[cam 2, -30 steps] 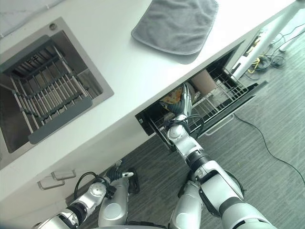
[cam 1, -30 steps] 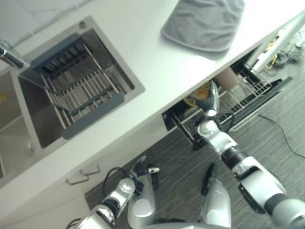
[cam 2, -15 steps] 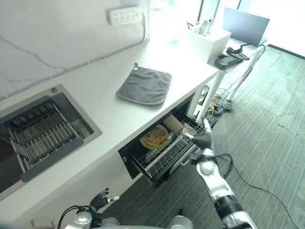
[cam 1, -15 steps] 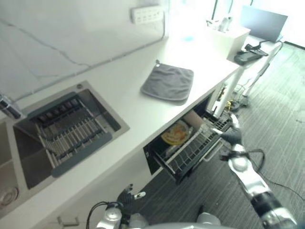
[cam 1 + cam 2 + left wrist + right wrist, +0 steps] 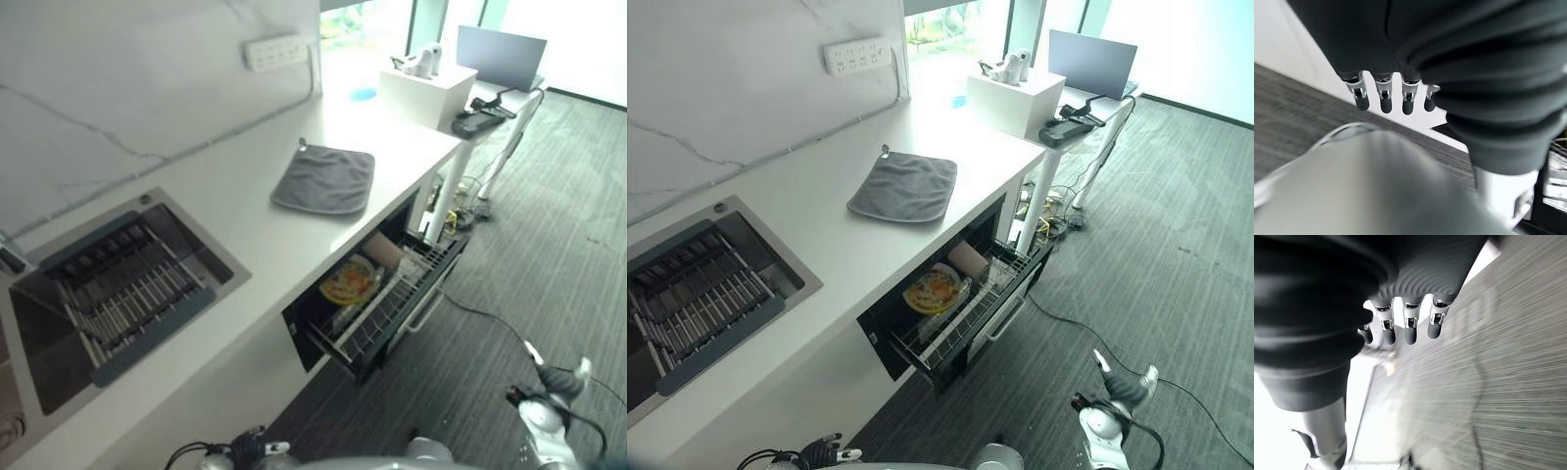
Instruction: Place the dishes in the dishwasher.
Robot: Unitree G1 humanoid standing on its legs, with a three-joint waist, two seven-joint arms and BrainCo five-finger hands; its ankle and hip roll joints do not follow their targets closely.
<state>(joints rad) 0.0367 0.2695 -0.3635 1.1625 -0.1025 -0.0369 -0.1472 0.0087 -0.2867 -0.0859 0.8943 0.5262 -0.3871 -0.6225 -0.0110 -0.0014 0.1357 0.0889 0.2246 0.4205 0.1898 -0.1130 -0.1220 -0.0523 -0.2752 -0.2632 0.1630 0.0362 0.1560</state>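
Yellow patterned round plate [image 5: 933,290] lying face up in the wire rack [image 5: 392,305] of the black pulled-out dishwasher drawer [image 5: 970,338] under the white counter [image 5: 294,220], beside a brown cup [image 5: 967,258]; likely put there for washing. Right hand [image 5: 1122,387] low at near right over grey carpet, fingers straight, holding nothing. Left hand [image 5: 1396,95] near bottom edge, fingers relaxed, empty. Grey cloth [image 5: 904,186] flat on counter; steel sink [image 5: 127,284] at left.

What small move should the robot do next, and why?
Probably reach the right hand back to the dishwasher drawer and push it in: the drawer stands pulled out with a plate in its rack, and both hands hang open, holding nothing.
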